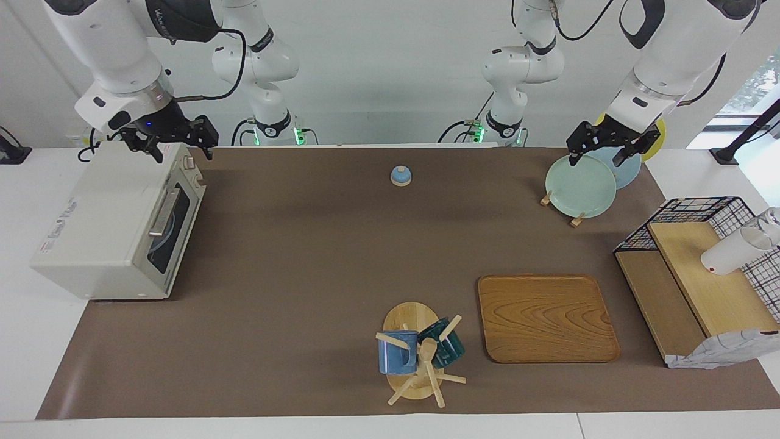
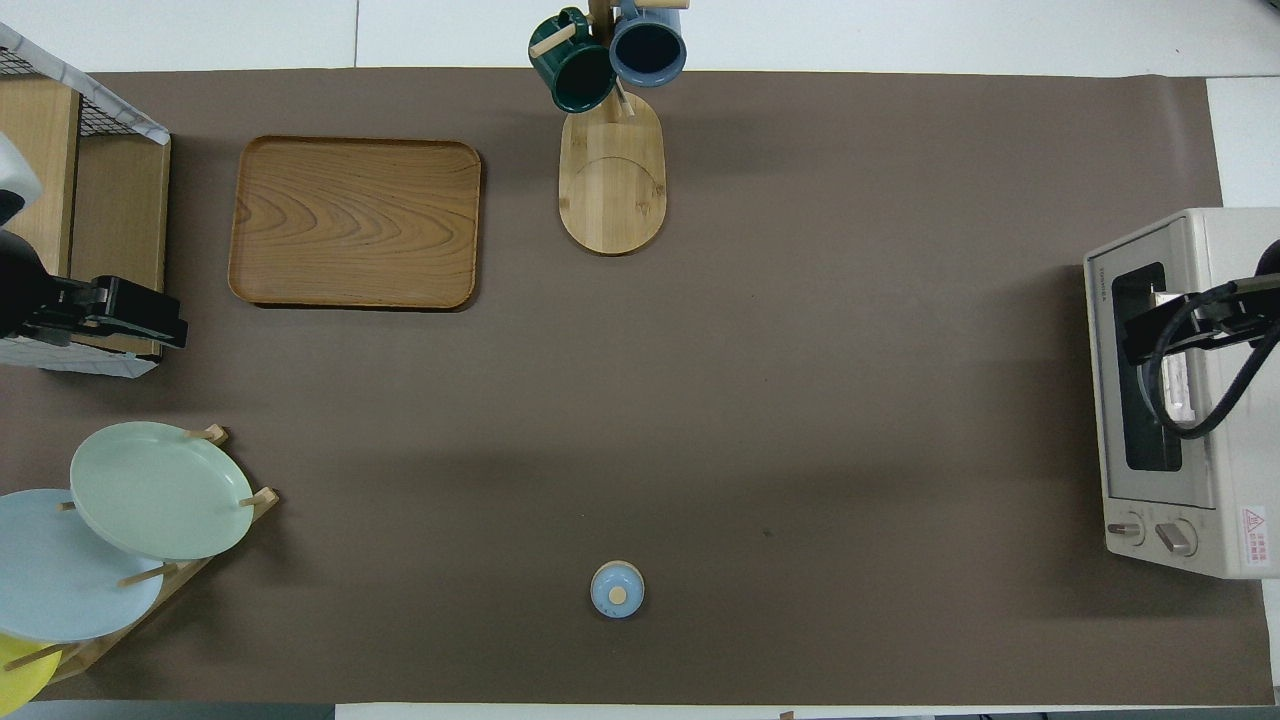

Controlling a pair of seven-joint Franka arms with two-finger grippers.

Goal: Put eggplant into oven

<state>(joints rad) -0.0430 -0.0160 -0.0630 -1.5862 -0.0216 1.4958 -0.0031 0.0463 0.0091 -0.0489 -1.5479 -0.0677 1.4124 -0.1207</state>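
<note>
Brown mat (image 1: 304, 244) covers white desk (image 1: 36, 341); white wall. One oven (image 1: 116, 225), closed. Right tool (image 1: 167, 143) over it, left tool (image 1: 603, 146) near three plates (image 1: 579, 186); both open.

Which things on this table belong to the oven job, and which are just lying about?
Job: oven, door shut; no eggplant in view.
Lying about: wooden tray, mug stand, plates, blue lid, wire shelf.
</note>
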